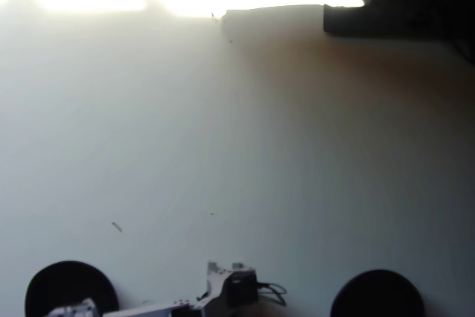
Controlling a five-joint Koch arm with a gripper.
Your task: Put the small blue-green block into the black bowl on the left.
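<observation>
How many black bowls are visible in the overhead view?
2. One black bowl sits at the bottom left, partly covered by the arm. The other black bowl sits at the bottom right, cut by the frame edge. More could lie outside the frame.

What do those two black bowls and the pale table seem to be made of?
Both black bowls, one at the left and one at the right of the overhead view, look matte, with no glints; perhaps plastic, but the picture leaves it open. The table looks smooth, pale and slightly glossy, catching window glare; possibly laminate.

Two black bowls (70, 281) (378, 291), one robot arm (223, 291), one table (260, 146)
</observation>
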